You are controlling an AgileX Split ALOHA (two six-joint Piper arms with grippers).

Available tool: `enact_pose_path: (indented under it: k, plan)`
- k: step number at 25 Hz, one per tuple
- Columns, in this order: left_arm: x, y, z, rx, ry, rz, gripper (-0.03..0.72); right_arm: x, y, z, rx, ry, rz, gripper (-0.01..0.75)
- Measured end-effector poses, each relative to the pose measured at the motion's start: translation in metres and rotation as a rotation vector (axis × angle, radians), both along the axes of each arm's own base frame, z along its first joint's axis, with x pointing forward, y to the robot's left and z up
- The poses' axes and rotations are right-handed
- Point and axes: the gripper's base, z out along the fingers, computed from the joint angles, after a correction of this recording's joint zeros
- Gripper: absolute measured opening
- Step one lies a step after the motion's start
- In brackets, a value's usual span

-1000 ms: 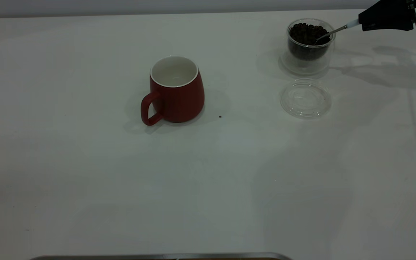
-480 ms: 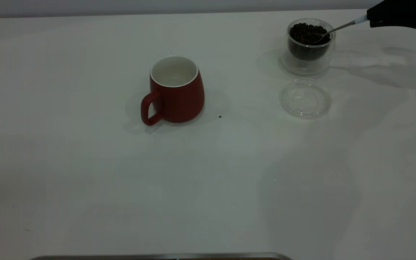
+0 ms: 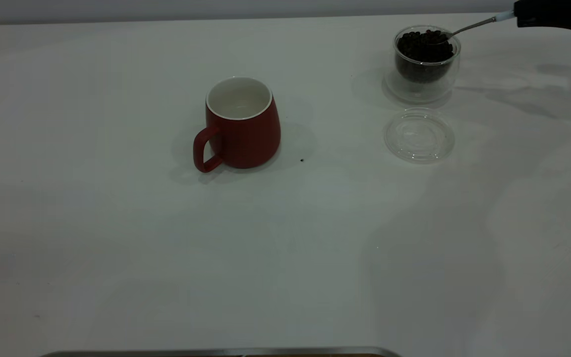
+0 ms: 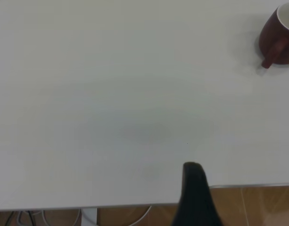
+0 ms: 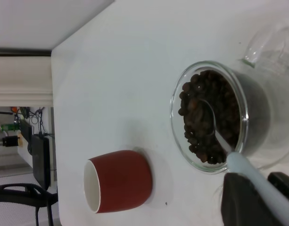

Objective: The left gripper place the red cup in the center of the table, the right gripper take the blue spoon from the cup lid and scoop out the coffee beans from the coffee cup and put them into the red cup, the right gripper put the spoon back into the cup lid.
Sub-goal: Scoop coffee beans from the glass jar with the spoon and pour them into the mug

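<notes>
Right gripper [image 3: 518, 19] at the far right table edge, just past the coffee cup [image 3: 427, 62], clamped on the pale-blue handle of the spoon [image 3: 469, 27]. Spoon's long axis runs from the gripper down and leftward toward the coffee cup; bowl tip rests among the coffee beans [image 3: 424, 42] at the rim side nearest the gripper.

Red cup [image 3: 240, 124] upright, well left of the coffee cup and nearer the camera, mouth open, handle pointing front-left, interior empty. Judged: the loaded spoon must travel leftward along its own axis, bowl kept level.

Cup lid [image 3: 419, 135] lies flat just in front of the coffee cup, bare.

Left gripper [image 4: 196, 197] parked off the near table edge; finger state not discernible.
</notes>
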Motion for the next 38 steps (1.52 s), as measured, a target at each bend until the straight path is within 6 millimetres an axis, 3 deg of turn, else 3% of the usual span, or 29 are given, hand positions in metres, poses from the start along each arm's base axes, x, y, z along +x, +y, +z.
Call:
enact_pose_path:
  k: [9, 16, 21, 38]
  plan:
    - [0.0, 0.0, 0.0, 0.0, 0.0, 0.0, 0.587, 0.003, -0.001, 0.005, 0.029, -0.043, -0.024, 0.103]
    - [0.0, 0.0, 0.0, 0.0, 0.0, 0.0, 0.587, 0.006, 0.002, 0.028, 0.016, -0.087, -0.012, 0.103]
    - [0.0, 0.0, 0.0, 0.0, 0.0, 0.0, 0.587, 0.006, 0.02, 0.038, 0.019, -0.091, 0.018, 0.103]
    - [0.0, 0.0, 0.0, 0.0, 0.0, 0.0, 0.587, -0.009, 0.09, 0.046, 0.054, -0.069, 0.144, 0.103]
